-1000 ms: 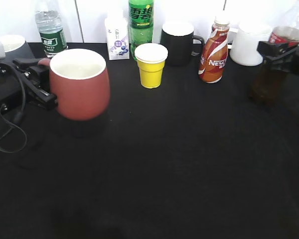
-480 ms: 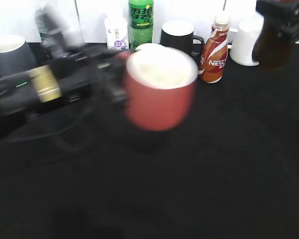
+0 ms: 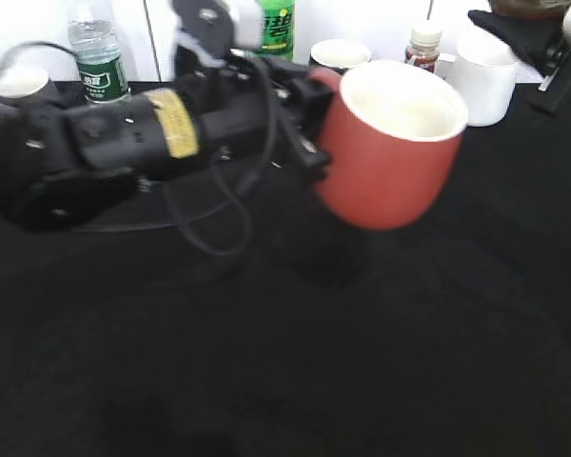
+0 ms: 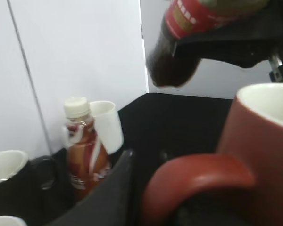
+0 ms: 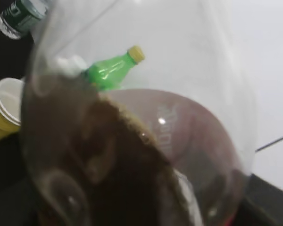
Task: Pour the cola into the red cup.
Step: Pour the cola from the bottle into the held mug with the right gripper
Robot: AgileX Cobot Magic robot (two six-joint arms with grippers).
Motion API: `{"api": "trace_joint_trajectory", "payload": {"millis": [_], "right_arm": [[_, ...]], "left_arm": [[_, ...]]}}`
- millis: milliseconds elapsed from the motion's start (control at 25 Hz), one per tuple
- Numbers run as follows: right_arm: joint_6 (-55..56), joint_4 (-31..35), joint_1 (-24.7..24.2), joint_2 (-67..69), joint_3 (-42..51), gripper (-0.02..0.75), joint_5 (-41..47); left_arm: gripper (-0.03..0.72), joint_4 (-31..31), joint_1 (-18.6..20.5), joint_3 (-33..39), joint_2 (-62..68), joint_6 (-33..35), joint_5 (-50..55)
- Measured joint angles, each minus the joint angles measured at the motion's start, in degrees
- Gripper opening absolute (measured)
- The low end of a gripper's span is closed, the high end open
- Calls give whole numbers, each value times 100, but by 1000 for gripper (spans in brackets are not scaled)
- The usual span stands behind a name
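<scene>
My left gripper (image 3: 309,129) is shut on the loop handle of the red cup (image 3: 390,143) and holds it upright above the black table, right of the middle. The handle (image 4: 198,176) shows at the bottom of the left wrist view beside one jaw (image 4: 115,188). The cup's white inside looks empty. My right gripper (image 3: 531,36) is at the top right, shut on the cola (image 3: 528,8), which is mostly cut off there. In the left wrist view the cola (image 4: 188,33) hangs tilted above and beyond the cup. In the right wrist view the cola (image 5: 108,169) fills the frame, dark liquid inside.
Along the back wall stand a water bottle (image 3: 93,57), a green soda bottle (image 3: 276,24), a black mug (image 3: 338,55), a Nescafe bottle (image 3: 421,46) and a white mug (image 3: 485,81). A yellow paper cup (image 5: 4,108) shows in the right wrist view. The left arm (image 3: 124,143) spans the table's left half.
My left arm has swept right across the table, carrying the red cup from the left side to right of the middle. My right gripper has lifted the cola up to the frame's top edge.
</scene>
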Motion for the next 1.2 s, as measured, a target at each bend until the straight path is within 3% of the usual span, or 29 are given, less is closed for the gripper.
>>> {"api": "trace_joint_trajectory", "payload": {"millis": [160,360,800,1200], "right_arm": [[-985,31,0,0,0,492,-7],[-2128,265,0,0,0,492,-1],[-3232,276,0,0,0,492,-1],[-3550,276,0,0,0,492,-7]], "left_arm": [[118,-465,-86,-24,116,-111,-415],[118,-463,-110,-24,116,-197,-556],[118,-159,-143,-25,116,-277,-529],[118,152,-143,-25,116,-277,-413]]}}
